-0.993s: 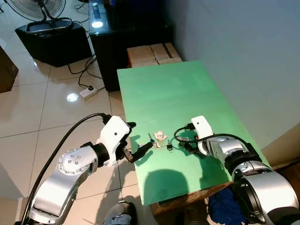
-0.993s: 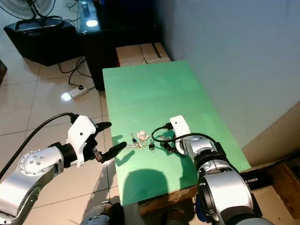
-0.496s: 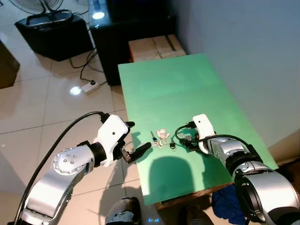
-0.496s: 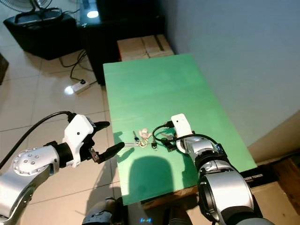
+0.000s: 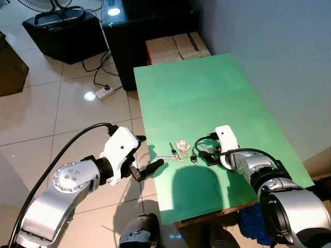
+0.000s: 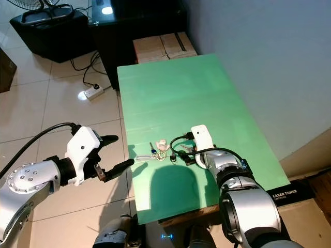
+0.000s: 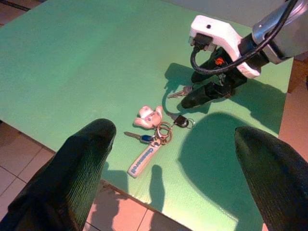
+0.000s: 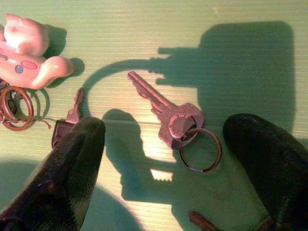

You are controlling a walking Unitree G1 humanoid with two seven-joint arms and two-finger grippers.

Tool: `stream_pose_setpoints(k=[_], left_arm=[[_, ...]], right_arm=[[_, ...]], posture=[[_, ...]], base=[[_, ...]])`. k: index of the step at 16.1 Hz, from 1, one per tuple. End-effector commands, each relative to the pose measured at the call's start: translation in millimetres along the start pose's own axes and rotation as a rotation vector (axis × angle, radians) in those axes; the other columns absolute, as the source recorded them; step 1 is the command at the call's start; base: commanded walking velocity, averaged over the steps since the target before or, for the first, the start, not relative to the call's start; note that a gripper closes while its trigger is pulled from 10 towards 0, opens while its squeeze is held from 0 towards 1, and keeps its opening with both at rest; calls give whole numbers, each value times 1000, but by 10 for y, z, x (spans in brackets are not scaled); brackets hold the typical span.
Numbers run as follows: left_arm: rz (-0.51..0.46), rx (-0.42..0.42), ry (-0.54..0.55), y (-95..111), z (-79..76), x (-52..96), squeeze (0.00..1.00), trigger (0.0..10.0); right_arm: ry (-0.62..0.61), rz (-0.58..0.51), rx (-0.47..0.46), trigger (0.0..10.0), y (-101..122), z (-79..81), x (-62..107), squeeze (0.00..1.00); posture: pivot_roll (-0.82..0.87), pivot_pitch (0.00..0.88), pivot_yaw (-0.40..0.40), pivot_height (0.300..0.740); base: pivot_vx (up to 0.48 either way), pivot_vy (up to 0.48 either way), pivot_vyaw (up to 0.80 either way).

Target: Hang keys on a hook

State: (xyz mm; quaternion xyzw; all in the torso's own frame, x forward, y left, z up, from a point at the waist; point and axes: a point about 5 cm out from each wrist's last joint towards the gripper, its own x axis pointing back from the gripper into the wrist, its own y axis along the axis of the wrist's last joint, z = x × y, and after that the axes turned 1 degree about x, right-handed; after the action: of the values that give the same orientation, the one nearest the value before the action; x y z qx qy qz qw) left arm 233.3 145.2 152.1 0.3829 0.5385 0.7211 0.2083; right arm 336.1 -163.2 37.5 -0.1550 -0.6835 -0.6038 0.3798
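keys lie unmoved on table; both spread grippers, left and right, stayed put.

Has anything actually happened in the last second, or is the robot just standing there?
Very little. The view shifted, so the head camera moved. The left hand still hovers open off the green table's edge, the right hand still rests open around a loose key, and the key bunch lies untouched.

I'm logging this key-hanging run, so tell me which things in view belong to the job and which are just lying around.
Belongs to the job:
- key bunch with pink charm and white tag, on the green table
- single silver key on a ring, between the open right claw fingers
- left claw, open at the table edge

Just lying about:
- fan
- cardboard boxes
- power strip
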Motion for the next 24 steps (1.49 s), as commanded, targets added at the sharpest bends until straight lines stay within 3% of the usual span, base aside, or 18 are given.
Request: stream_pose_setpoints(k=[1, 2, 3, 24], left_arm=[[-9, -13, -20, 51, -6, 32, 0, 10000], [-7, -12, -22, 50, -6, 33, 0, 10000], [-6, -12, -28, 50, 0, 32, 0, 10000], [-14, -29, -57, 79, 42, -49, 0, 10000]], right_arm=[[9, 30, -27, 4118, -81, 5, -5, 0], [8, 31, -29, 3765, -83, 3, -5, 0], [8, 35, -30, 0, -88, 3, -5, 0], [15, 69, -35, 0, -154, -20, 5, 0]], posture=[[159, 219, 78, 718], [157, 217, 78, 718], [154, 214, 77, 718], [144, 174, 90, 718]], base=[[0, 0, 0], [0, 0, 0], [0, 0, 0], [0, 0, 0]])
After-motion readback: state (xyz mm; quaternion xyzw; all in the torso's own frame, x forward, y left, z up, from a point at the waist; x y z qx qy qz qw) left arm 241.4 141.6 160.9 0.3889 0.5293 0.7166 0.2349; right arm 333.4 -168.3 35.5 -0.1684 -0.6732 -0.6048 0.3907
